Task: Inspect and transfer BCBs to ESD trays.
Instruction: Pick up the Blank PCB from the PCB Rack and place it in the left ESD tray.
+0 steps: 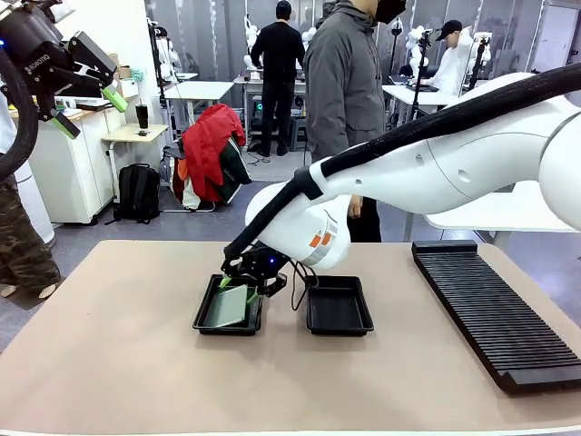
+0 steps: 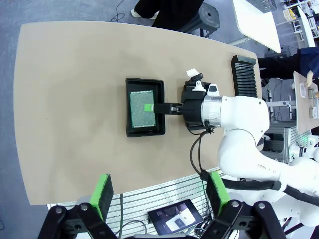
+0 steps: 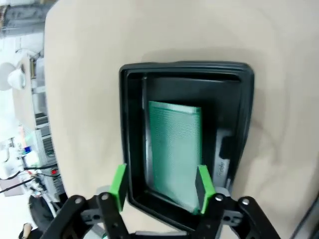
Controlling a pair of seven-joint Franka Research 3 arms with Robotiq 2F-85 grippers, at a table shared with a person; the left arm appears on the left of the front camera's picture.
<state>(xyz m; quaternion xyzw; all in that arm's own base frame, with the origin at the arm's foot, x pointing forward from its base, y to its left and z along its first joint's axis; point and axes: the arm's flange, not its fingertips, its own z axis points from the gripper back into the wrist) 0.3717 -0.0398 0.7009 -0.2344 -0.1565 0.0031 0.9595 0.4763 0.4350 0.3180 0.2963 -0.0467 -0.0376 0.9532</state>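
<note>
One BCB (image 1: 227,306), a thin green board, lies in the left ESD tray (image 1: 203,320), its far end seeming slightly raised. My right gripper (image 1: 238,284) hangs low over that tray's far end, jaws spread. In the right wrist view the BCB (image 3: 174,147) sits on the tray (image 3: 130,124) floor between my open right gripper (image 3: 162,188) fingers. The second ESD tray (image 1: 338,307) beside it is empty. My left gripper (image 1: 89,111) is raised high at the left, open and holding nothing. From above, the left gripper (image 2: 160,194) looks down on the BCB (image 2: 139,108) and the tray (image 2: 144,131).
A long black ribbed rack (image 1: 495,309) lies along the table's right side. A person in a grey jacket (image 1: 345,91) stands at the far edge. The tan tabletop (image 1: 118,345) is bare on the left and front.
</note>
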